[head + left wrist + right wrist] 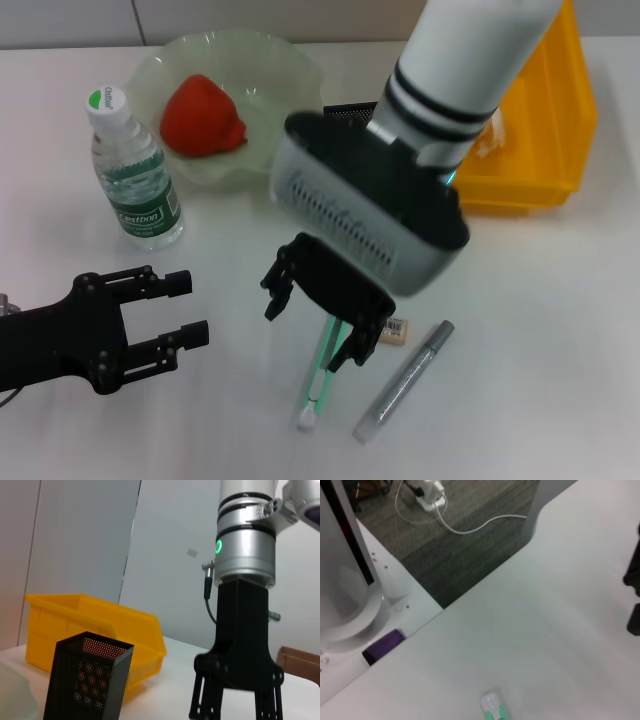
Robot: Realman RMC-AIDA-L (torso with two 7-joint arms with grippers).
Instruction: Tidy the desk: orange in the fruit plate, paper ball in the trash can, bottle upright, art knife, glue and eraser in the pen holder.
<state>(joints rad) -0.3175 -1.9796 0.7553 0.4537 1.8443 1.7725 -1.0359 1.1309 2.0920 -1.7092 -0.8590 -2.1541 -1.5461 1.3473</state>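
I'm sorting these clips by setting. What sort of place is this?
Probably an office or lab test desk: a white table with a mesh pen holder and yellow bin, plus grey carpet with a power strip beside it.

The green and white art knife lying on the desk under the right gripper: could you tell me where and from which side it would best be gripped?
Grip the art knife mid-handle, from straight above. It lies flat, long and thin, so the right gripper, open above it, should probably close across its narrow width, clear of the eraser beside it.
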